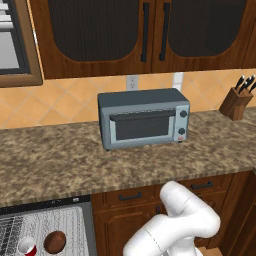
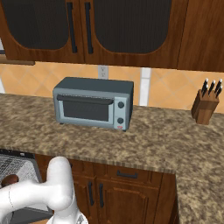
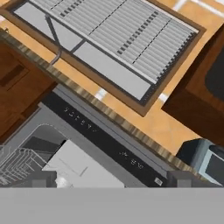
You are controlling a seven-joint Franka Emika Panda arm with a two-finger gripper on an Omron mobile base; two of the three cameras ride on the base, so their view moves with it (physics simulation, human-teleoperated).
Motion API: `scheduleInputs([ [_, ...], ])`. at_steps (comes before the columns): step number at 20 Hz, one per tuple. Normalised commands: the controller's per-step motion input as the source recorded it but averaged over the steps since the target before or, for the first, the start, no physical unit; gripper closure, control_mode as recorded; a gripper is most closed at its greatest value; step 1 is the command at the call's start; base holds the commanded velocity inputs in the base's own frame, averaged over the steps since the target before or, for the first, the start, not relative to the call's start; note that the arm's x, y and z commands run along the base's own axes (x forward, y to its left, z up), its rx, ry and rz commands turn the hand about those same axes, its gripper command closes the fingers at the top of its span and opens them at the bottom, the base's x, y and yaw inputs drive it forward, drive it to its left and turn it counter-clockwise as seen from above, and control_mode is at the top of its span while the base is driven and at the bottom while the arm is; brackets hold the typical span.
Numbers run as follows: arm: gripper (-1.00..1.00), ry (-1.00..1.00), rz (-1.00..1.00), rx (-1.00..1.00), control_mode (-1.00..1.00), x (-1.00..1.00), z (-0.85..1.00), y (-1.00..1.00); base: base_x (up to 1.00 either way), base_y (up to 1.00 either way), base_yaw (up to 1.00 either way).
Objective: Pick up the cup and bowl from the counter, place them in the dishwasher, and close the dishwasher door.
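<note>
While the gripper (image 3: 112,179) sits at the bottom of the hand view with fingers spread wide and nothing between them, the dishwasher (image 3: 100,144) dark control strip crosses the lower middle. At lower left of the left base view, the cup (image 1: 26,246) and bowl (image 1: 55,241) lie side by side on the wire rack, below the counter (image 1: 60,160). A toaster oven (image 1: 143,118) stands at frame centre.

Dark wood wall cabinets (image 1: 145,35) with black handles hang over an orange tiled backsplash (image 1: 65,102). There's a grey-blue toaster oven (image 1: 143,119), a knife block (image 1: 236,102) further right, and a window (image 3: 111,48) too.
</note>
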Motion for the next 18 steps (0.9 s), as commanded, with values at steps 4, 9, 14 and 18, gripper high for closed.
scheduleInputs([
  [4,-1.00,0.26,-0.06,-0.06,-1.00,0.32,-0.26,0.04,0.00,0.00,0.00],
  [9,-1.00,0.08,-0.01,-0.04,-1.00,0.04,-0.41,0.02,0.00,0.00,0.00],
  [14,-1.00,-0.01,0.00,-0.10,-1.00,0.00,-0.87,0.10,0.00,0.00,0.00],
  [18,-1.00,-0.05,0.00,-0.14,-1.00,0.00,-1.00,0.11,0.00,0.00,0.00],
])
